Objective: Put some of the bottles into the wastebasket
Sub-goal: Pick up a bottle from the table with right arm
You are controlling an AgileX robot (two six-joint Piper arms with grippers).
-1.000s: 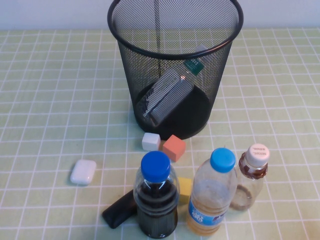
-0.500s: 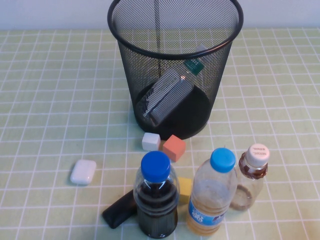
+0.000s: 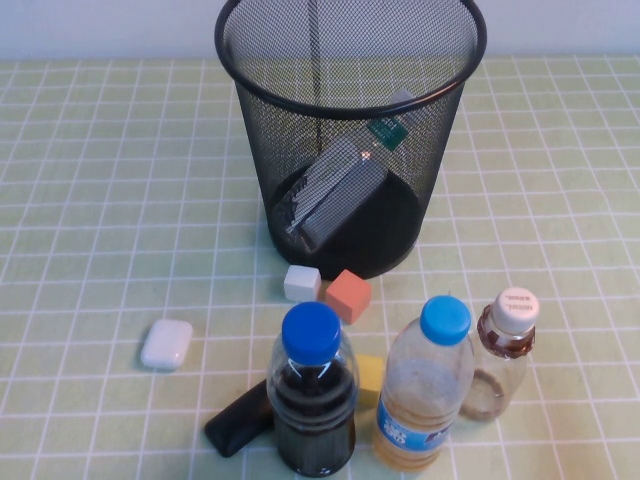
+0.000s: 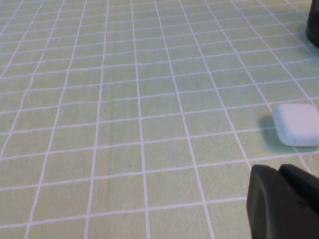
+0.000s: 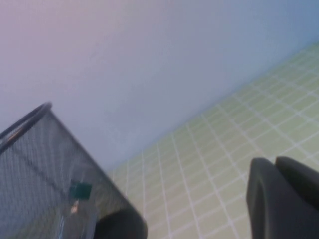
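Note:
The black wire-mesh wastebasket [image 3: 350, 130] stands at the back middle of the table. Inside it a clear bottle with a green label [image 3: 386, 128] lies slanted against the wall; the label also shows through the mesh in the right wrist view [image 5: 79, 190]. The shorter brown-tinted bottle [image 3: 503, 360] with a pale cap stands upright at the front right. Neither arm shows in the high view. My left gripper [image 4: 279, 170] is shut and empty, low over the table near a white case. My right gripper [image 5: 275, 162] is shut and empty, to the side of the wastebasket [image 5: 35, 169].
A dark-liquid bottle with a blue cap [image 3: 312, 400] and a yellowish bottle with a light-blue cap [image 3: 425, 390] stand at the front. White [image 3: 301, 283], orange [image 3: 348, 295] and yellow [image 3: 369, 376] cubes, a white case [image 3: 166, 343] and a black flat object [image 3: 238, 420] lie nearby.

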